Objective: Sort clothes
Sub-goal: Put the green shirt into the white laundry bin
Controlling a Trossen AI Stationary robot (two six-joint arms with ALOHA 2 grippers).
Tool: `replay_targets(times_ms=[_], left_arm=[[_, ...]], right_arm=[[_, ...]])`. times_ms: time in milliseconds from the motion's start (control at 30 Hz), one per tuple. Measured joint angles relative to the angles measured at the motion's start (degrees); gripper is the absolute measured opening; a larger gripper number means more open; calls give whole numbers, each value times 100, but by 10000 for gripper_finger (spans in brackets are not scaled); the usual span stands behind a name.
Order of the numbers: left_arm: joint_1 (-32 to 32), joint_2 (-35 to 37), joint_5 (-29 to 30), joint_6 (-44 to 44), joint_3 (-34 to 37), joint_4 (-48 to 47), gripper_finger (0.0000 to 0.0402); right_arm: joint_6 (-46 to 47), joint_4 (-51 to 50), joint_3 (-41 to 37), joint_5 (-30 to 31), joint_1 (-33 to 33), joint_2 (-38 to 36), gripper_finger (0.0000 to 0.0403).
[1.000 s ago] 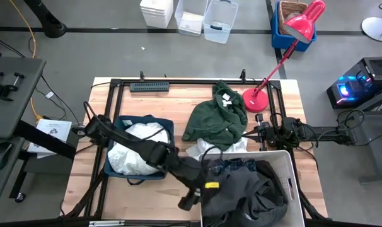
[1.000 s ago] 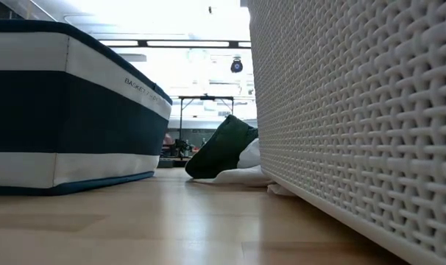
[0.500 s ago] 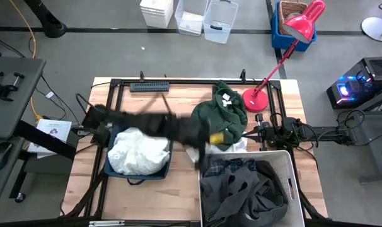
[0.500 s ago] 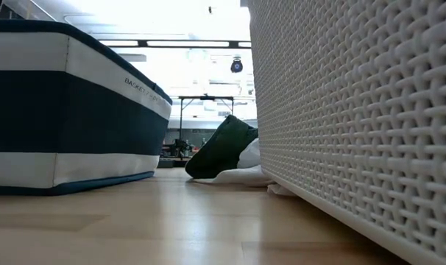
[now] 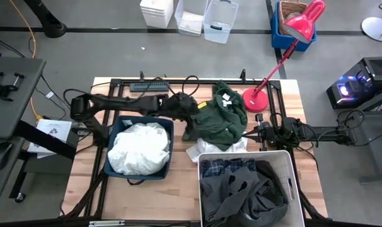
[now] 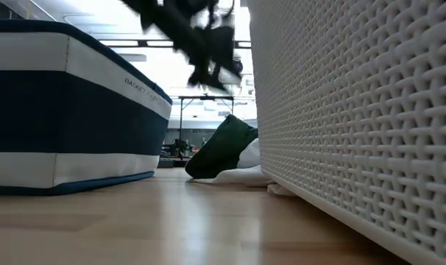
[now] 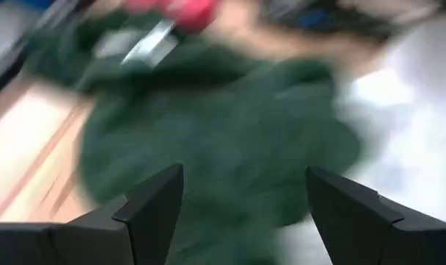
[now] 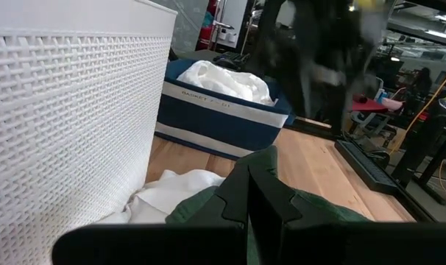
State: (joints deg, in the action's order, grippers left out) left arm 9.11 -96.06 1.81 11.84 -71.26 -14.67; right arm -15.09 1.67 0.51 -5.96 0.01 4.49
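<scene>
A dark green hoodie [image 5: 219,116] lies crumpled at the table's far middle, its near edge on a white cloth piece [image 5: 203,151]. More white cloth [image 5: 137,146] fills the navy fabric bin [image 5: 118,126]. A blue-and-white plaid shirt [image 5: 227,168] and a dark grey jacket [image 5: 248,195] lie in the white plastic bin [image 5: 290,183]. My left gripper [image 5: 194,108] hovers at the hoodie's left side, open and empty; the left wrist view shows the hoodie [image 7: 230,140] beyond its spread fingers [image 7: 153,210]. My right gripper [image 8: 249,195] is shut and waits right of the hoodie [image 5: 261,132].
A red desk lamp [image 5: 256,99] stands at the far right, right of the hoodie. A black strip [image 5: 149,87] lies along the far edge. The white bin's woven wall [image 6: 355,125] fills the near right; bare wood lies between the two bins [image 6: 171,221].
My left gripper has swung fast from the white bin's near left corner toward the table's far edge, ending at the hoodie's left side. The grey jacket lies inside the white bin.
</scene>
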Motion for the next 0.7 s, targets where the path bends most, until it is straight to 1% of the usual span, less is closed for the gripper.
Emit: replay_targets(times_ms=[67,167,300,433,500,600,700], left_arm=[[213,-183,60,51,378,290,271],[482,-563,8,-66,464,594,271],[759,-1221,-36,-579,204,543,271],[853,-1658,-583,-1124,-254,663,271],[848,-1855,-782,-1207,-407,610,271],[849,-2020,-1148,-1212,-481,853,271],[835,-2162,-1177,-1212,-509,1001,271]], right_arm=[[2,0,0,0,2,0,0],[2,0,2,1,0,9,0],[2,0,1,0,1,0,0],[-1,-1,1,2,0,0,0],[2,-2,0,0,2,0,0],[2,0,0,0,2,2,0],[1,-2,0,2,2,0,0]])
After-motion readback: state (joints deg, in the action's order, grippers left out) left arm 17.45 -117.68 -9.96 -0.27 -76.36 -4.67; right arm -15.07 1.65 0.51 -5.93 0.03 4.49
